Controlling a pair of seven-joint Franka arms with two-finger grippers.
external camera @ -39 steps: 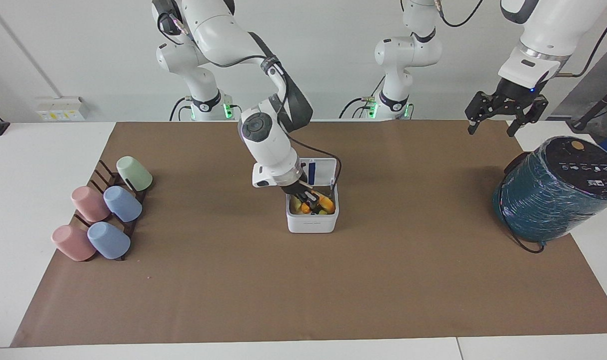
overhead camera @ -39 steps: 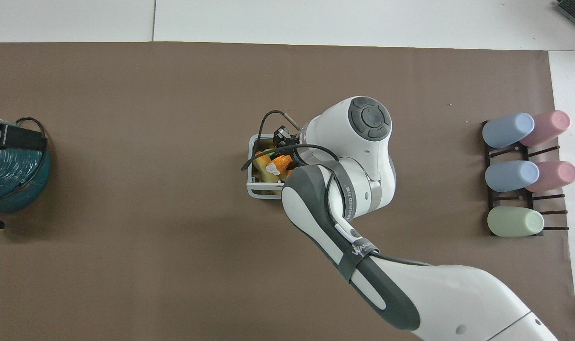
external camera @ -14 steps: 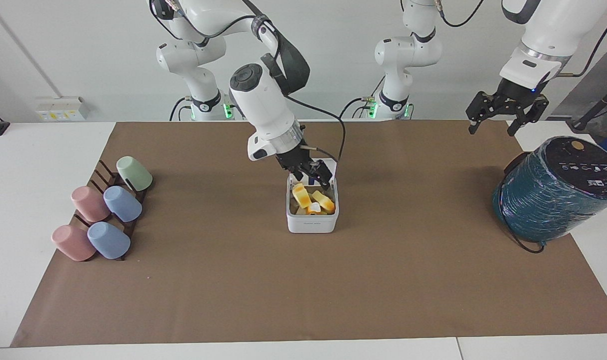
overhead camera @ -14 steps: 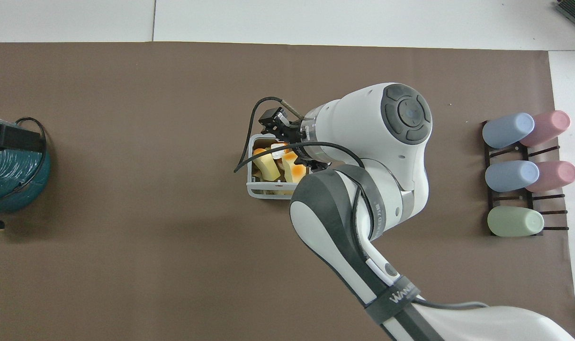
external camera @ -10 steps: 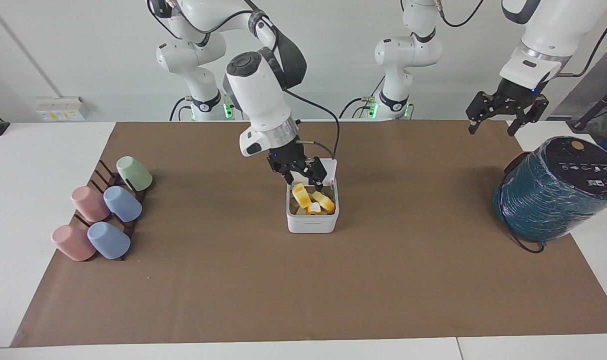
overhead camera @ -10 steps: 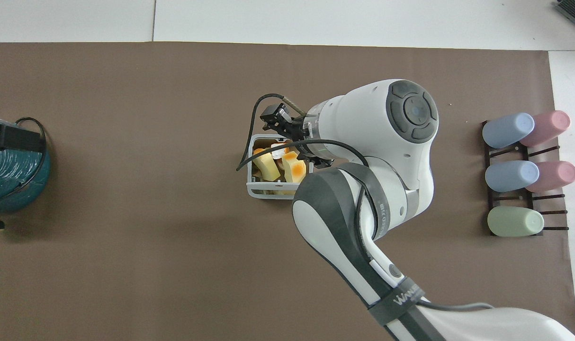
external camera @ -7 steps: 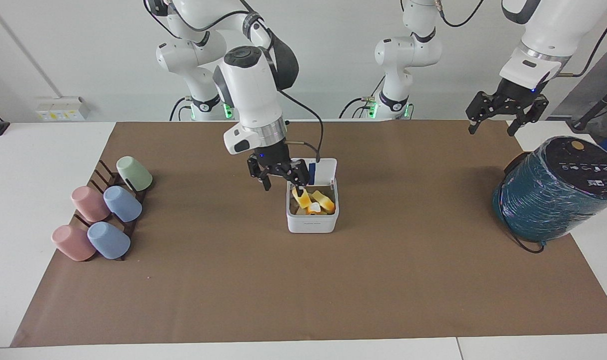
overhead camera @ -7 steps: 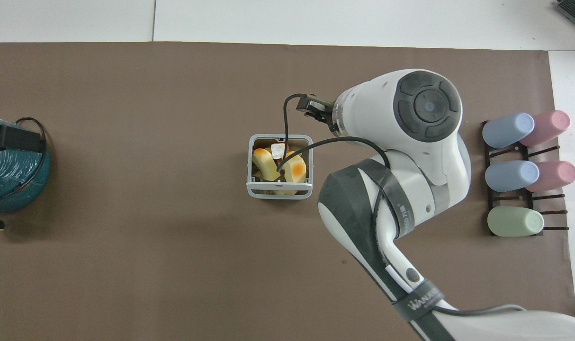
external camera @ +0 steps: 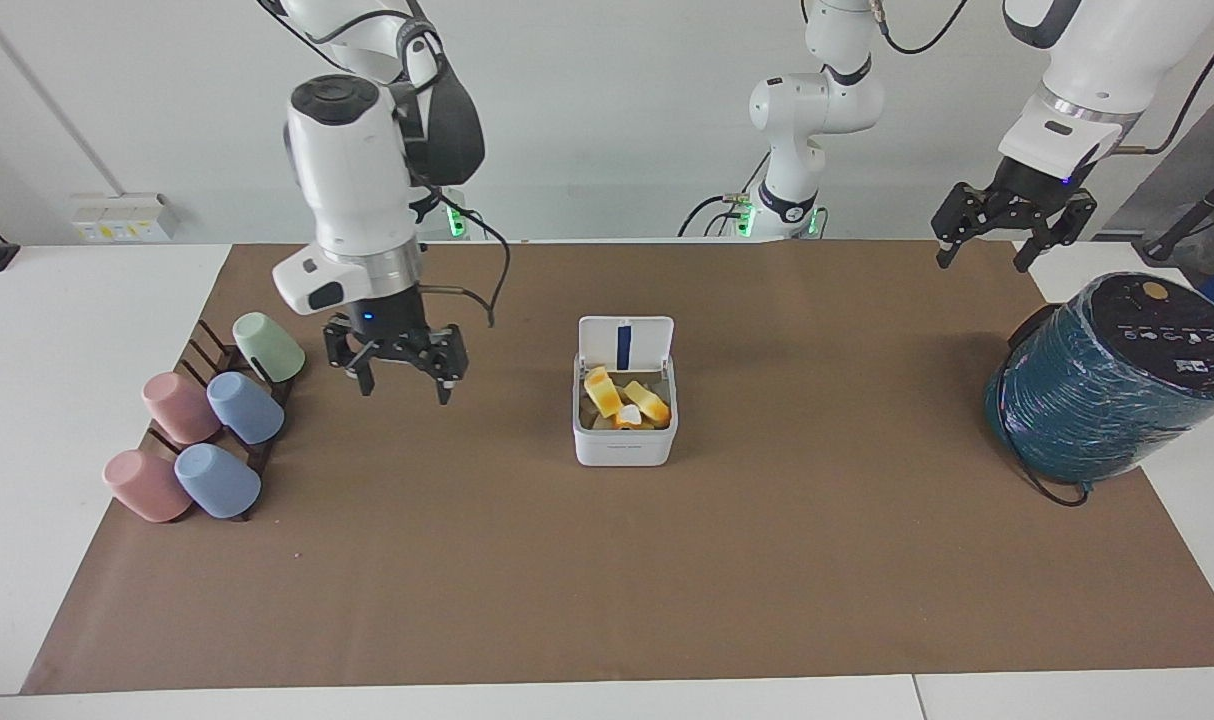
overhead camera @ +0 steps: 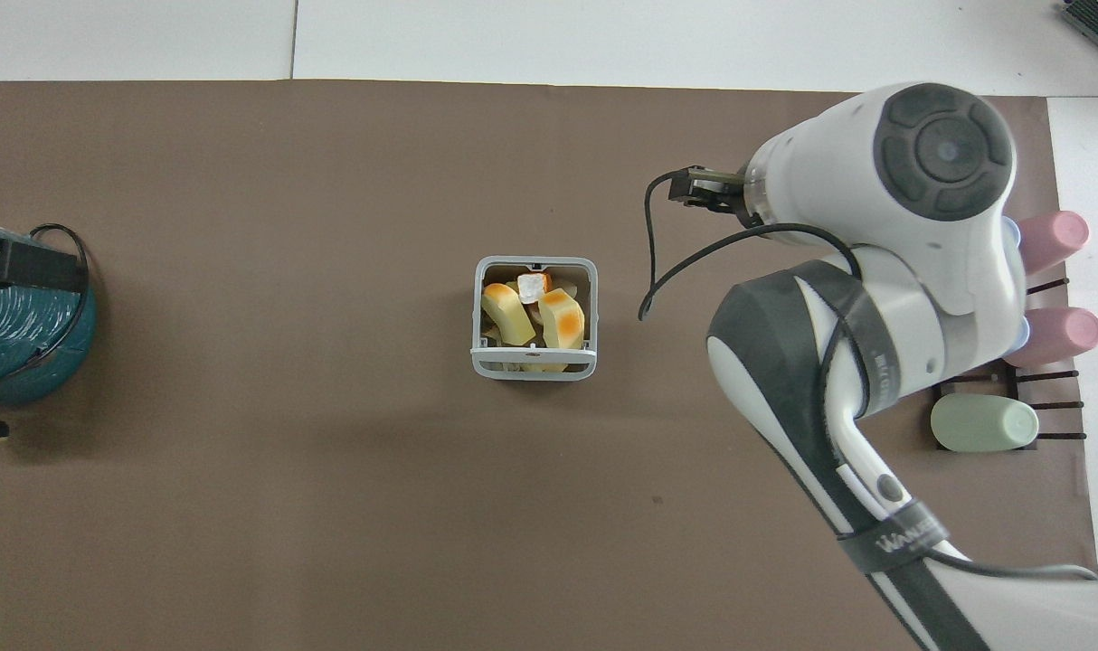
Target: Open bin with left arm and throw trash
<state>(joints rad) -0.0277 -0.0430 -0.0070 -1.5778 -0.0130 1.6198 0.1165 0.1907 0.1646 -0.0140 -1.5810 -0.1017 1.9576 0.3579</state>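
Observation:
The white bin (external camera: 624, 445) stands in the middle of the brown mat with its lid (external camera: 625, 343) hinged up on the side nearer the robots. Several yellow-to-orange spongy trash chunks (external camera: 627, 398) lie inside it, also seen in the overhead view (overhead camera: 560, 318) inside the bin's rim (overhead camera: 534, 369). My right gripper (external camera: 404, 392) is open and empty, over the mat between the bin and the cup rack. In the overhead view one of its fingers sticks out from under the right arm's wrist (overhead camera: 938, 172). My left gripper (external camera: 980, 262) is open and waits in the air at the left arm's end of the table.
A dark rack with several pastel cups (external camera: 212, 420) lies at the right arm's end of the mat, also in the overhead view (overhead camera: 983, 423). A large dark-teal wrapped cylinder (external camera: 1107, 380) lies at the left arm's end, with a cable.
My right gripper let go of a chunk in the bin, rose out of it and swung toward the cup rack. The chunks stay in the bin. The left arm has not moved.

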